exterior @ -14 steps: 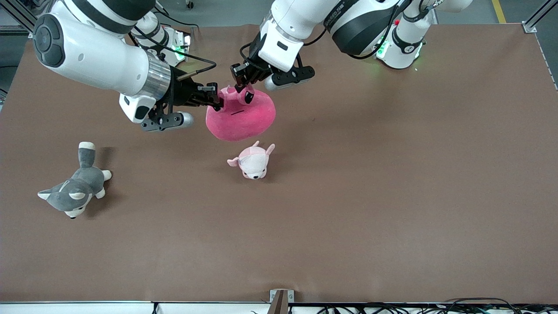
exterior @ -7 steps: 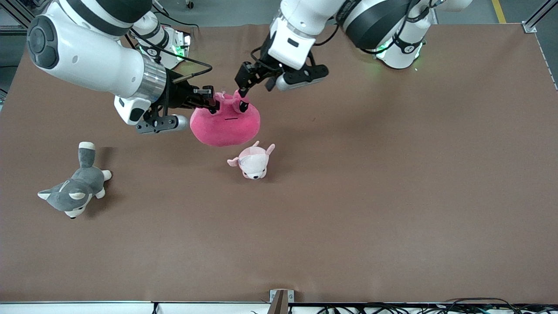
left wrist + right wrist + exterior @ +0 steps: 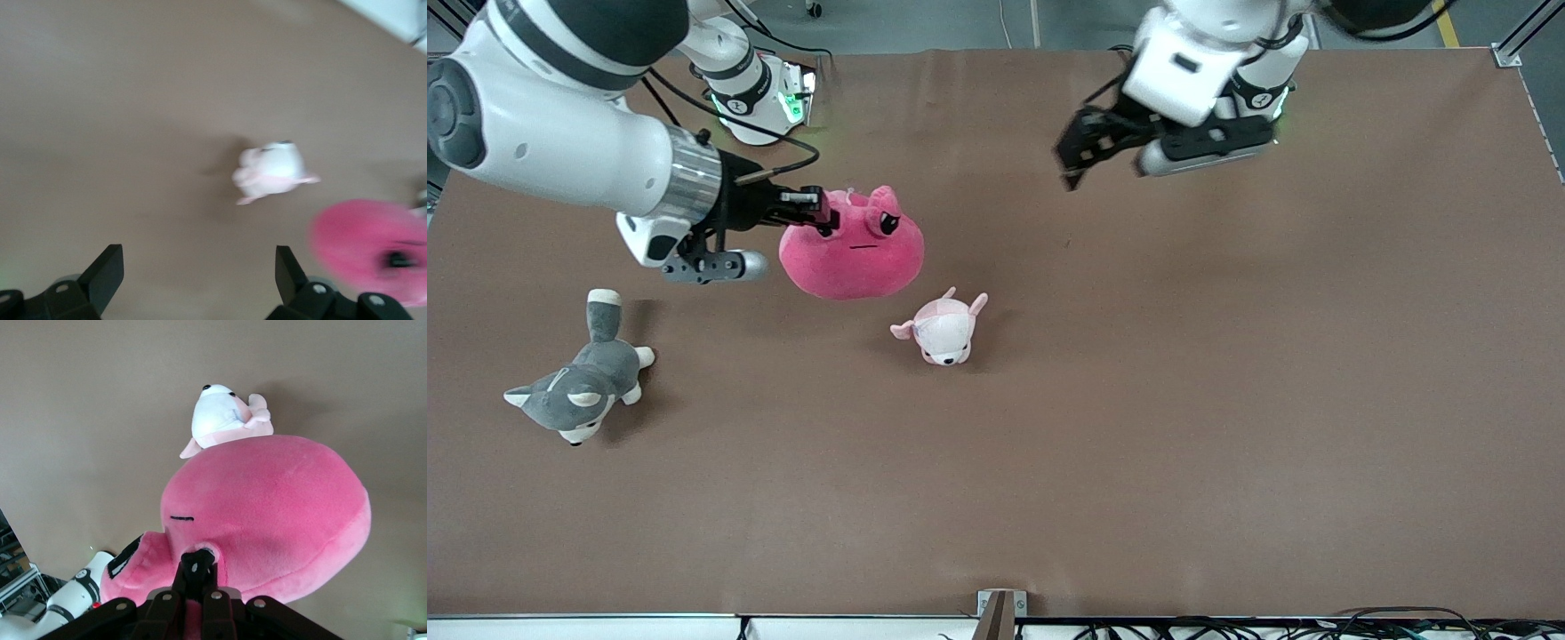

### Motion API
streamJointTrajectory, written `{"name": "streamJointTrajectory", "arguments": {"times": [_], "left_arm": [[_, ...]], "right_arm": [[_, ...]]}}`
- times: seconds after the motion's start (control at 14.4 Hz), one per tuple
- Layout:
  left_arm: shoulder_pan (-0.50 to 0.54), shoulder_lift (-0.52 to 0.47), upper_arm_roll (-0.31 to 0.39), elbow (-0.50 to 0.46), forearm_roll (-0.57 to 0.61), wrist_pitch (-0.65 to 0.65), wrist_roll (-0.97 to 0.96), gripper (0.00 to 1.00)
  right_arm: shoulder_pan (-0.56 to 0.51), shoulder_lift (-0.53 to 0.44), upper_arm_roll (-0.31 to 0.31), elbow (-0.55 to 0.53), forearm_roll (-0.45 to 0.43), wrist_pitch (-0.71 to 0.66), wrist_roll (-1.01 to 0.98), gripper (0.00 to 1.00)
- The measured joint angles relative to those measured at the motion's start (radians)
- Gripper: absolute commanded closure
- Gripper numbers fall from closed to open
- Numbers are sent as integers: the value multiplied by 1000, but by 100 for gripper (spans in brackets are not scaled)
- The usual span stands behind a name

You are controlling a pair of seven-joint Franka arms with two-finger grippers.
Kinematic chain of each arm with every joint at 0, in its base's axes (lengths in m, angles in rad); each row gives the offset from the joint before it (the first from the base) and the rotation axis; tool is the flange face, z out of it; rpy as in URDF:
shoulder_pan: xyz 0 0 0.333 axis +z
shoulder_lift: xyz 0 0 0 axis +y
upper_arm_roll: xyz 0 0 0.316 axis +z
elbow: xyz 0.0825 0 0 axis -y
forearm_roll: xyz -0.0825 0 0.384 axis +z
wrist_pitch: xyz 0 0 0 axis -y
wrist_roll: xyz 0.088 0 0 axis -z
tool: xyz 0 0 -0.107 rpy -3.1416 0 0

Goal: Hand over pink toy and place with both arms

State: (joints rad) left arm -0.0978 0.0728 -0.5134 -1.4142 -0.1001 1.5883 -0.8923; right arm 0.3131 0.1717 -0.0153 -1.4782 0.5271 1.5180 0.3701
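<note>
Grey and white, a husky plush [image 3: 578,382] lies on the brown table [image 3: 1227,400] toward the right arm's end, nearer to the front camera than the other toys.

Next along, the right arm [image 3: 560,142] reaches in from its base with the right gripper [image 3: 823,213] clamped on the pink toy [image 3: 852,249]. The right wrist view shows its fingers [image 3: 197,577] pinched tight into the plush [image 3: 280,513] near one ear. The toy hangs from that grip, up off the table, its dark eye and thin mouth line turned up toward the front camera. It is over the table between the right arm's base and the small plush.

That small plush [image 3: 943,331], pale pink and white with pointed ears, lies on the table near the middle, nearer to the front camera than the spot under the pink toy. In the right wrist view it [image 3: 223,420] peeks out past the pink toy's rounded body.

Last in the row, the left arm [image 3: 1209,53] is close to its own base. The left gripper [image 3: 1069,164] is over bare table toward that end, well apart from the pink toy. Its fingers [image 3: 103,273] are spread wide with nothing between them, and the left wrist view shows the small plush [image 3: 270,172] and the pink toy [image 3: 367,250] blurred below.
</note>
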Motion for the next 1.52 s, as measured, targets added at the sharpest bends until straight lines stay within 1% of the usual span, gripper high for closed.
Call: {"name": "streamJointTrajectory", "arguments": {"times": [0.14, 0.28, 0.42, 0.48, 0.83, 0.97, 1.11, 1.52], "left_arm": [[100, -46, 2, -2, 1, -148, 169, 0], [204, -76, 4, -18, 2, -213, 317, 0], [312, -103, 5, -53, 3, -224, 488, 0], [362, -115, 5, -73, 3, -224, 567, 0], [542, -136, 7, -130, 4, -218, 831, 0], [588, -137, 8, -143, 16, -204, 896, 0], [612, -139, 7, -147, 21, -186, 922, 0], [619, -143, 4, -135, 21, -148, 925, 0]], "right_arm": [[-64, 0, -3, 1, -7, -30, -73, 98], [-140, 8, -6, -1, -68, -53, -183, 98], [-204, 42, -8, -5, -126, -56, -276, 98], [-229, 66, -9, -6, -137, -55, -301, 98], [-306, 174, -8, -5, -142, -23, -322, 98], [-332, 212, -8, -5, -141, -10, -323, 98], [-346, 240, -8, -5, -134, -6, -323, 98], [-364, 307, -7, -4, -63, 22, -322, 98]]}}
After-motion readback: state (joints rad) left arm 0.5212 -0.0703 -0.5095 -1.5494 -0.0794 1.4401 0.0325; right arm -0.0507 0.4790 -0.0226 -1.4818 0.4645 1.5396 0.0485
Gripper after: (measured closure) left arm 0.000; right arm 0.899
